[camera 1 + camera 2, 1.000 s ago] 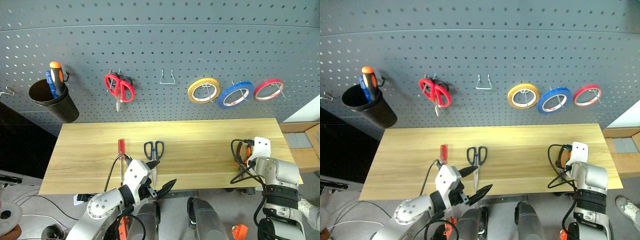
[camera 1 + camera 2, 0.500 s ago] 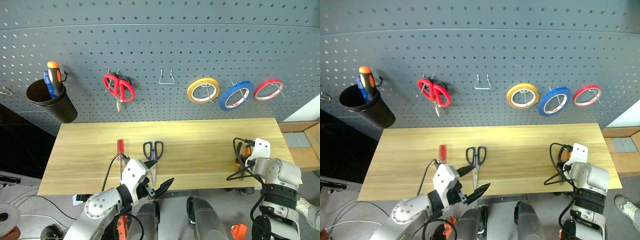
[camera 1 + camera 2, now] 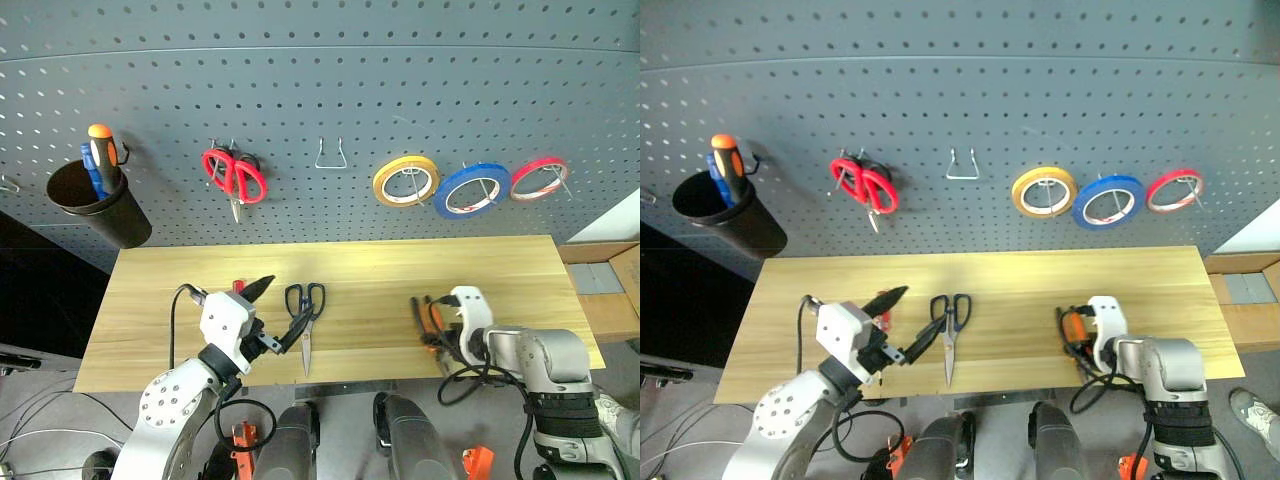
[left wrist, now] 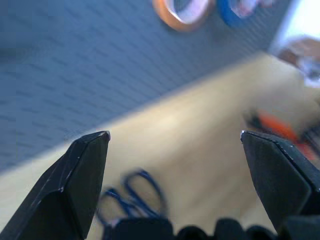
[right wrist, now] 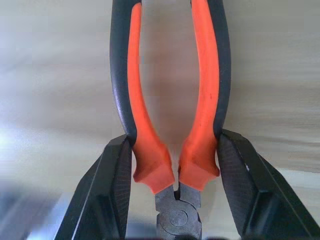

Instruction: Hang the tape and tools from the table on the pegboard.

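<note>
Orange-and-black pliers (image 5: 172, 125) clamped between right tool (image 5: 175, 165) fingers, over table (image 3: 400, 270), left tool (image 3: 283, 312) apart

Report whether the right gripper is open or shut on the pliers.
Shut on them. The right gripper has a black finger pressed against the outside of each handle of the pliers, near the pivot.

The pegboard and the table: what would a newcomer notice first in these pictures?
First the pegboard, where yellow tape, blue tape and red tape hang in a row. Next, on the table, the right hand is shut on the orange-and-black pliers near their joint. The open left hand hovers beside the dark-blue scissors.
</note>
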Robot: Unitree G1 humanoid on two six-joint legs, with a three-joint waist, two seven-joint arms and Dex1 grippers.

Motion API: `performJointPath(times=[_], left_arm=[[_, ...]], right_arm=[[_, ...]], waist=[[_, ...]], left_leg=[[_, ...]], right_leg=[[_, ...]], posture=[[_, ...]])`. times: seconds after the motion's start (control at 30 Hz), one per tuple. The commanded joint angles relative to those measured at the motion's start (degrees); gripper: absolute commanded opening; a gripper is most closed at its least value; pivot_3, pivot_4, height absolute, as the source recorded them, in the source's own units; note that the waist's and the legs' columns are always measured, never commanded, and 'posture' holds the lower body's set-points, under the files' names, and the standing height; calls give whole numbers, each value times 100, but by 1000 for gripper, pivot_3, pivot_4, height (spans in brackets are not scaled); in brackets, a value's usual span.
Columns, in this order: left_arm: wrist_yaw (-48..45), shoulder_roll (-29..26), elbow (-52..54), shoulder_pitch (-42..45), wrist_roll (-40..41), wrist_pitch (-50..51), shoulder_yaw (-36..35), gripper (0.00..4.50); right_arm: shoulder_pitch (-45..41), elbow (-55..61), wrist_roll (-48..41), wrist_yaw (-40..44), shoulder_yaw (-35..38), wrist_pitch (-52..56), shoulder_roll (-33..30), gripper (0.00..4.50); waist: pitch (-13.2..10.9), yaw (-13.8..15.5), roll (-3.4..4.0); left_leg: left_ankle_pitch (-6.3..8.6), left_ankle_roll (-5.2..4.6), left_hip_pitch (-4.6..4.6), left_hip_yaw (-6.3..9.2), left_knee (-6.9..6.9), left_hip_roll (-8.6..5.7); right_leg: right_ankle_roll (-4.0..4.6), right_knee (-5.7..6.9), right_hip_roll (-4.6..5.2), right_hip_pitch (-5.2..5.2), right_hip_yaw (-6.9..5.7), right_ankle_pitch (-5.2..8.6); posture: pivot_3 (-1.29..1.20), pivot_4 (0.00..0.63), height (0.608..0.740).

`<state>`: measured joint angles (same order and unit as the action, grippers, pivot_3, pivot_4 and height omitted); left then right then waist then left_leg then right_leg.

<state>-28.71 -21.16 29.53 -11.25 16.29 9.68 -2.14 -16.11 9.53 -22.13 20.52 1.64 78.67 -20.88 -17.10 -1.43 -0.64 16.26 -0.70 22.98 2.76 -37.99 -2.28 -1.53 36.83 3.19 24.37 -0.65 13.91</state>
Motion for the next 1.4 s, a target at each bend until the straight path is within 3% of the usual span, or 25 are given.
performJointPath(times=[0.03,0.2,0.37,0.6,0.97,1.1,1.4], left_arm=[[79,9,-61,104,-14,-343,-281,4500],[78,-43,-230,158,-37,-561,-520,4500],[231,137,-428,273,-211,-927,-484,4500],[338,302,-457,5,-325,-1070,-360,4500],[502,525,-512,89,-485,-1181,-69,4500],[545,603,-550,75,-561,-1226,25,4500],[632,621,-460,34,-599,-1172,97,4500]], right_arm=[[-285,615,-535,1010,-448,-688,-175,1972],[-746,1037,-854,1955,-608,-2139,-30,1972],[-1380,1038,-1464,2012,-140,-2519,550,1972],[-2337,1088,-1800,1665,210,-3343,1121,1972],[-3480,-9,-198,826,-369,-5458,1610,1971],[-3597,-689,448,647,-465,-6547,1778,1971],[-3630,-1674,1009,404,-578,-7669,1998,1971]], waist=[[5,-3,-4],[96,66,-39],[162,183,-80],[182,279,-92],[183,255,-89],[186,249,-88],[193,247,-89]], left_leg=[[-1,2,0,0,-3,-1],[-20,44,0,4,-4,-2],[-33,70,0,11,-4,-3],[-30,74,0,14,-7,-6],[-32,75,-4,9,-9,-7],[-34,78,-5,9,-9,-5],[-36,80,-5,6,-11,-5]], right_leg=[[-1,2,0,0,0,0],[-7,1,-2,0,-7,-4],[-5,5,-2,0,-9,-6],[-3,8,0,0,-7,-7],[2,19,0,5,-2,-9],[3,25,-2,10,-4,-10],[5,28,-2,11,-3,-11]], posture=[[39,219,740],[67,170,740],[80,165,740],[69,207,740],[64,207,740],[78,194,740],[85,211,740]])
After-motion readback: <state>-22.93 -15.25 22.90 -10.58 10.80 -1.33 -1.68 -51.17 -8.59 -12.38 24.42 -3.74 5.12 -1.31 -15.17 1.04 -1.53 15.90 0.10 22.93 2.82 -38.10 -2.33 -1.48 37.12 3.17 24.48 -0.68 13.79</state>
